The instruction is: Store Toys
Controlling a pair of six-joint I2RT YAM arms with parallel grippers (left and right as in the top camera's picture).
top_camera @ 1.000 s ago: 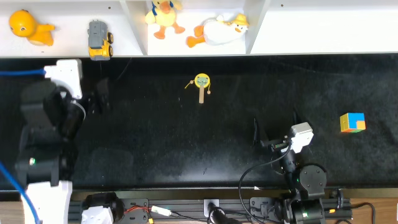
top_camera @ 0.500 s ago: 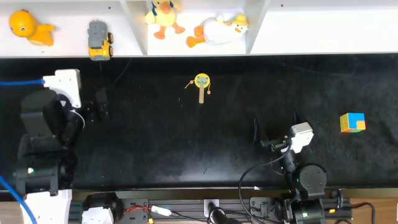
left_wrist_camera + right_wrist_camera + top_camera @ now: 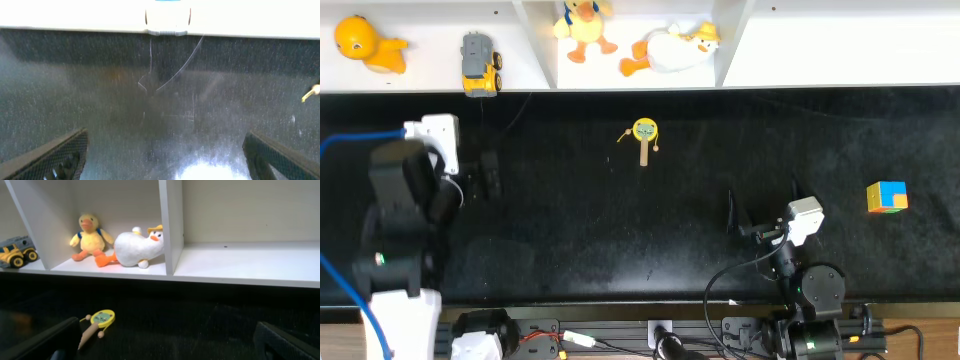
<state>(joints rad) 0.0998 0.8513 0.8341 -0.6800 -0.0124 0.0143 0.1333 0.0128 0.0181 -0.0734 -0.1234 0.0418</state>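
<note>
Since the job is to shelve toys, I read the bench (image 3: 580,230) from its 9 o'clock side, where my left pincer (image 3: 485,172) hangs high over bare mat, spread wide with nothing in it. I judge it has no toy lined up.

On the shelf (image 3: 540,45) along the 12 o'clock edge, the orange duck (image 3: 365,42), toy truck (image 3: 480,62), plush duck (image 3: 585,25) and white plush goose (image 3: 675,48) look stored.

The rattle drum (image 3: 645,138) lies flat on the bench just short of the shelf. Its long axis runs 12 to 6, disc toward the shelf, handle toward me, so I'd close across the stick.

My right pincer (image 3: 762,205) sits at 5 o'clock, fully open and empty, facing the shelf.

The colour cube (image 3: 887,197) rests at 3 o'clock, nearest that arm.
</note>
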